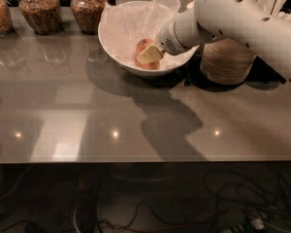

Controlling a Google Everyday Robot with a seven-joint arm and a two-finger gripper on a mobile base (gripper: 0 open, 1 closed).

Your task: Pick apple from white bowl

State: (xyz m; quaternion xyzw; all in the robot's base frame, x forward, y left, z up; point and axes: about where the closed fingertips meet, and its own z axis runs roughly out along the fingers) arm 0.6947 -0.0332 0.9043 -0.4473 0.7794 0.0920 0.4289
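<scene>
One apple (143, 44) lies in the white bowl (120, 63), upper centre of the frame, on the bench (87, 120). Gripper (149, 56) is inside the bowl against the apple; its grasp state cannot be determined.

Your gripper (147, 57) sits in the upper middle of the view, low inside the bowl (117, 62), with its pale yellowish tip angled down and to the left. Just behind it, up and to the right, your wrist (178, 33) shows as a short, round white section. Beyond the wrist, your arm (242, 18) thickens into a broad white link that runs further right of the gripper, then slopes down and leaves the view at the right edge.
</scene>
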